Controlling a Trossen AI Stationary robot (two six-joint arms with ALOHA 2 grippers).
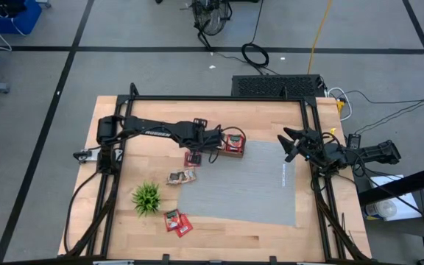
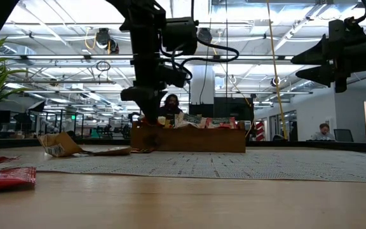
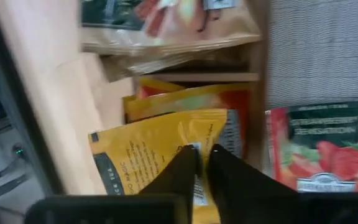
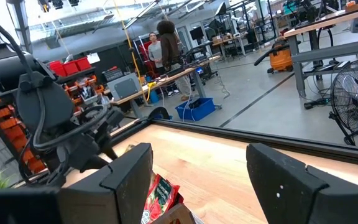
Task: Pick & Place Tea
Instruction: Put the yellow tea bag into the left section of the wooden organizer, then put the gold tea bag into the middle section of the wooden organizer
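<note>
A small wooden tray (image 1: pixel 234 144) holding several tea packets stands at the grey mat's far left corner. My left gripper (image 1: pixel 216 149) reaches down at the tray's left end, shut on a yellow tea packet (image 3: pixel 154 155) that lies over orange packets (image 3: pixel 191 99) in the tray. A red packet (image 1: pixel 192 158) lies on the table beside the tray. Grey-brown packets (image 1: pixel 181 177) and two red ones (image 1: pixel 177 221) lie nearer the front. My right gripper (image 1: pixel 289 143) waits open above the table's right side, holding nothing. My left gripper pinches the yellow packet at one edge, by the printed barcode (image 3: pixel 198 186), between its two fingers (image 3: pixel 182 171). The fingers come from above, slanting down from the table's left. The packet's far part sticks out over the tray's side wall.
A small green plant (image 1: pixel 146 197) in a white pot stands at the front left. The grey mat (image 1: pixel 249 184) covers the table's middle. A black frame (image 1: pixel 311 169) runs around the table, with cables beyond it.
</note>
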